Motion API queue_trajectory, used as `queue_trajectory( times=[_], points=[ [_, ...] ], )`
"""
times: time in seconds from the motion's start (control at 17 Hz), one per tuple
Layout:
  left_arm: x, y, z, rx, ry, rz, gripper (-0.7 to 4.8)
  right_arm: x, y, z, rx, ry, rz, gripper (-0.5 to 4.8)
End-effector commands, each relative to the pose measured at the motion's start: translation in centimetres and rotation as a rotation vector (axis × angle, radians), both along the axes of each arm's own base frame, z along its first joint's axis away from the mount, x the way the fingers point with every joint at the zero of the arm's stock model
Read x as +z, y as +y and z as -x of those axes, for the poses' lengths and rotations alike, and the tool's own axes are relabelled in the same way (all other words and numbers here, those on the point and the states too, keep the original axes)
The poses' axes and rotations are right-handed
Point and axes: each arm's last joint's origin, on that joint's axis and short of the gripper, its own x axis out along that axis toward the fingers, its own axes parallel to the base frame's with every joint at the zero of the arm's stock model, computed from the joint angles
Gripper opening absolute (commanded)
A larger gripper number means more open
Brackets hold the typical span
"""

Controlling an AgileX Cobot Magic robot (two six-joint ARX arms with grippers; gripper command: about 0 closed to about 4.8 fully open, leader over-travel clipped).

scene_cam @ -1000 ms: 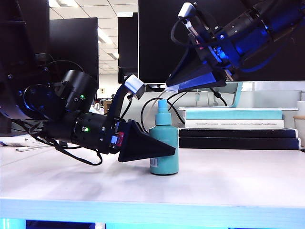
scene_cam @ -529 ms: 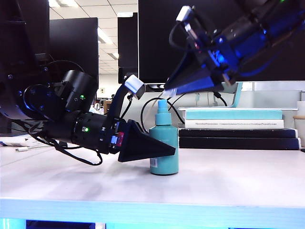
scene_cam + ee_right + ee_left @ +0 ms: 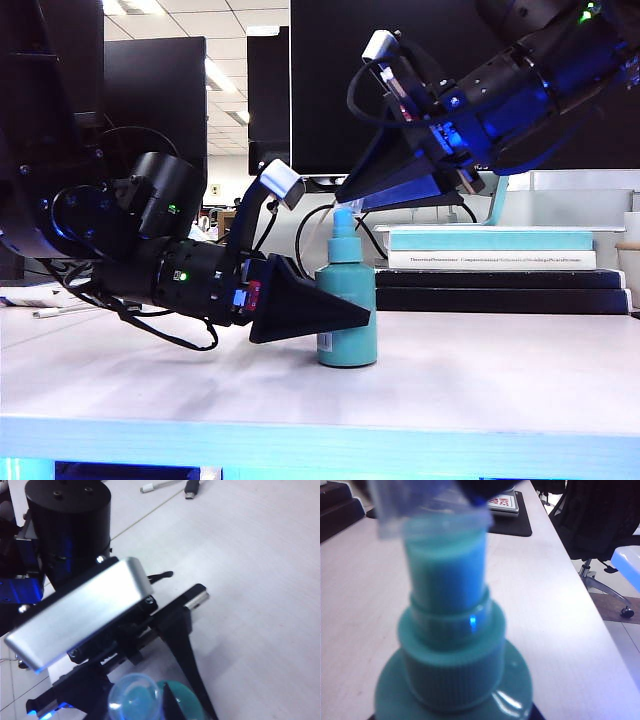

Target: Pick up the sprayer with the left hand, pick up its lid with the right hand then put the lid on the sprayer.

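We find the left gripper (image 3: 350,315) clamping the upright sprayer (image 3: 347,300); the right gripper (image 3: 345,200) pinches the lid (image 3: 427,507) directly above the nozzle (image 3: 447,570), axes roughly aligned.

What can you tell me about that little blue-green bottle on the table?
The bottle is a small teal plastic cylinder with a ribbed collar and a narrower nozzle on top, and a white barcode label low on its side. It stands upright on the white table. The left hand grips its body from the side. The right hand holds a clear lid over the nozzle tip, partly on, not fully down.
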Motion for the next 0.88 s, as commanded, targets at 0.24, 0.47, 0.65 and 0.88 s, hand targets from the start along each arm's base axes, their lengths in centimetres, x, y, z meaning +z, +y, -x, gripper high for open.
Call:
queue_trajectory(
  times=[0.24, 0.47, 0.65, 0.88],
  points=[
    [-1.24, 0.17, 0.46, 0.024, 0.078, -0.057, 2.11, -0.47, 0.46, -0.26, 0.013, -0.006, 0.003, 0.99],
    [-1.24, 0.17, 0.46, 0.024, 0.078, -0.057, 2.11, -0.55, 0.42, -0.31, 0.005, -0.03, 0.028, 1.54],
    [-1.24, 0.18, 0.46, 0.025, 0.081, -0.057, 2.11, -0.51, 0.42, -0.35, 0.015, -0.057, 0.035, 2.55],
    [-1.22, 0.17, 0.45, 0.026, 0.08, -0.057, 2.16, -0.39, 0.44, -0.38, 0.016, -0.069, 0.032, 3.69]
  ],
)
